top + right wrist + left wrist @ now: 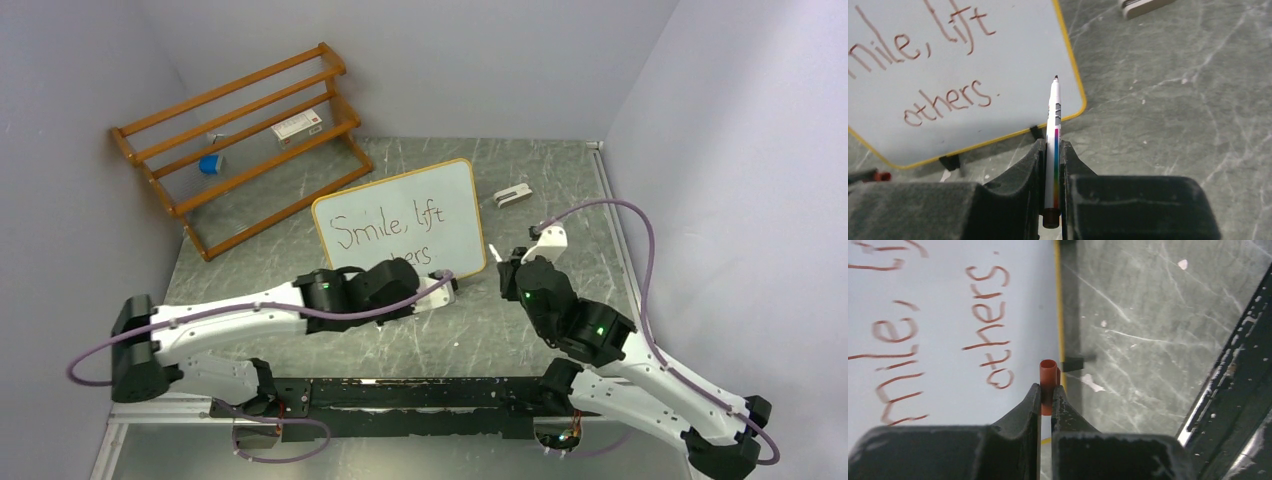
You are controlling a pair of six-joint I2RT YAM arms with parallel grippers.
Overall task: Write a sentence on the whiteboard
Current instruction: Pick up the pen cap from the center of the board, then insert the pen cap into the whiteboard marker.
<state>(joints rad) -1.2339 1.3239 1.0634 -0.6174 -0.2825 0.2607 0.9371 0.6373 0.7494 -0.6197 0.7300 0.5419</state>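
Two handwritten lines point(392, 222) cross a rounded, yellow-framed whiteboard point(455, 195)

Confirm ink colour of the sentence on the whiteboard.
Reddish-brown. The sentence on the whiteboard shows clearest in the left wrist view.

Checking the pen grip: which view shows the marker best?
Right wrist: the marker runs up from the shut right gripper, tip bare. The top view gives only a white sliver; the left wrist view misses it, showing just a red cap in the left gripper.
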